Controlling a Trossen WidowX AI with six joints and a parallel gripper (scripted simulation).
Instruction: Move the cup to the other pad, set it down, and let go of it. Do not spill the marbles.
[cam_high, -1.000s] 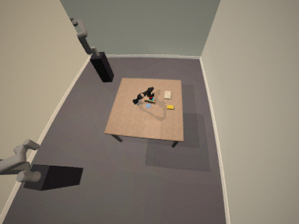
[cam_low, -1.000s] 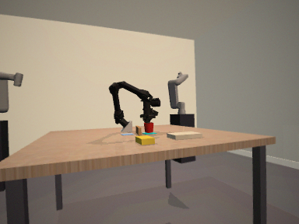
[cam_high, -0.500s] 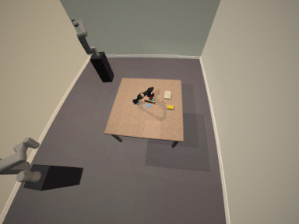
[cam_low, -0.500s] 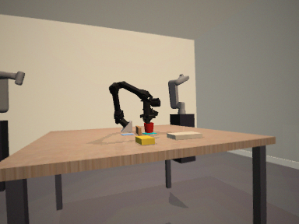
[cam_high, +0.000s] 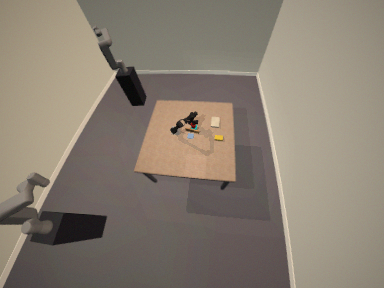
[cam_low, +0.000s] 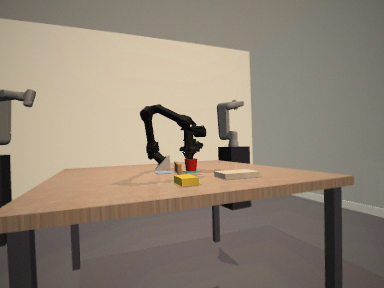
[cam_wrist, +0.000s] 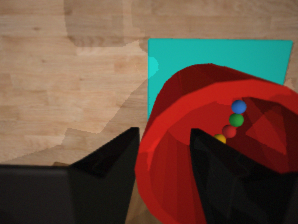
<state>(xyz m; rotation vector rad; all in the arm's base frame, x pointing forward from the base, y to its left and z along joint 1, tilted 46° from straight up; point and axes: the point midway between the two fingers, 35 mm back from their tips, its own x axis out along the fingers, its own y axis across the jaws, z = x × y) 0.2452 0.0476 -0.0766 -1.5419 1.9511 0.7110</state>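
The red cup (cam_high: 193, 126) (cam_low: 191, 165) (cam_wrist: 210, 75) stands upright on the teal pad (cam_low: 199, 171) (cam_wrist: 175, 50). Several marbles lie inside it: blue (cam_wrist: 238, 106), green (cam_wrist: 236, 120), red (cam_wrist: 229, 131) and yellow (cam_wrist: 220, 138). My gripper (cam_low: 190, 156) (cam_wrist: 164, 136) is open around the cup's near wall, one finger outside and one inside the cup, with a gap showing between the inner finger and the wall. The light blue pad (cam_high: 190, 136) (cam_low: 163, 173) carries nothing. The cup's base is hidden in the wrist view.
A brown block (cam_low: 178, 168) stands beside the cup, between the two pads. A yellow block (cam_high: 219, 138) (cam_low: 186, 180) and a cream slab (cam_high: 215, 122) (cam_low: 237, 174) lie farther out on the wooden table (cam_high: 165, 155) (cam_low: 125, 197).
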